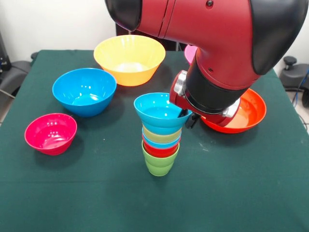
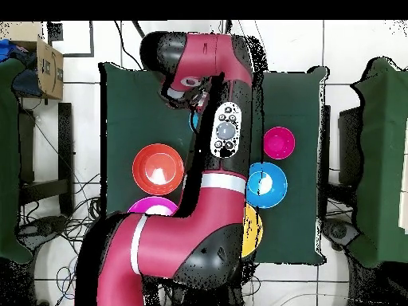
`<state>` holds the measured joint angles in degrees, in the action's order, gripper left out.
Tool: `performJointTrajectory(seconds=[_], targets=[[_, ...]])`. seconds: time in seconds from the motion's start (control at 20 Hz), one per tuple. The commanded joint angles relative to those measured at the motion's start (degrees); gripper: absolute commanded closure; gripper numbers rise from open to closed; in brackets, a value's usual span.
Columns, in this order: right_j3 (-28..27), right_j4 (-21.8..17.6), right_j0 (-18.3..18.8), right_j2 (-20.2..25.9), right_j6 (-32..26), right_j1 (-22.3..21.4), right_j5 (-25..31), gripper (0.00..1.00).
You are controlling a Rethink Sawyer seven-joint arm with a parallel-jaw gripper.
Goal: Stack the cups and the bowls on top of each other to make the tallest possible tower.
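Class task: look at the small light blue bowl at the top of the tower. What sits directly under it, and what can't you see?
Under the small light blue bowl sit nested cups: yellow, light blue, red, then lime green at the base. Only the rims of the cups above the green one show. The arm covers the bowl's right edge.

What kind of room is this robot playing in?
Probably a robot lab. A big red robot arm works at a table with a green cloth, loose cables trail over the tiled floor, and a cardboard box sits nearby.
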<state>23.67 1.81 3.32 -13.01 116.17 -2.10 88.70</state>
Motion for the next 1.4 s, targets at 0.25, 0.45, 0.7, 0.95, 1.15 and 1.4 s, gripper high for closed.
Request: performJointTrajectory(seconds=[0.25, 0.45, 0.7, 0.95, 1.15, 1.4], targets=[[6.6, -0.5, 0.6, 4.6, 2.9, 1.8, -7.7, 1.00], [6.6, -0.6, 0.5, 4.4, 2.8, 1.8, -7.4, 0.00], [6.9, -0.4, 0.4, 4.2, 2.8, 1.7, -7.7, 0.00], [7.3, -0.7, 0.3, 4.1, 2.0, 1.5, -9.9, 0.00], [7.6, -0.5, 0.4, 4.1, 2.2, 1.2, -10.3, 0.00], [8.0, -0.5, 0.4, 4.0, 2.1, 1.0, -10.3, 0.00]])
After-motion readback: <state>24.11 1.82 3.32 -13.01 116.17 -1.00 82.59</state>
